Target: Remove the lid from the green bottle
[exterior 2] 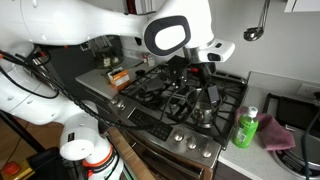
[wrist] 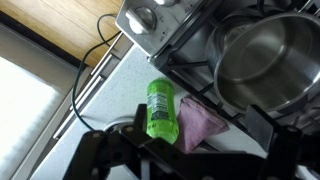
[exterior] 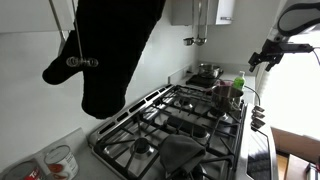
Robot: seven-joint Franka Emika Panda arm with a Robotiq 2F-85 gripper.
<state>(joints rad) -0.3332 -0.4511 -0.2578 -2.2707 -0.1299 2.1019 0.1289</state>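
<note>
The green bottle stands upright on the white counter beside the stove, its lid on. It also shows in an exterior view and in the wrist view, seen from above. My gripper is open and empty, high above the bottle and apart from it. Its dark fingers frame the bottom of the wrist view, and the bottle's top lies close to the left finger in the picture. The gripper also shows in both exterior views.
A pink cloth lies against the bottle on the counter. A shiny steel pot stands on the gas stove's grate. A black oven mitt hangs before one camera. Another pot stands at the back.
</note>
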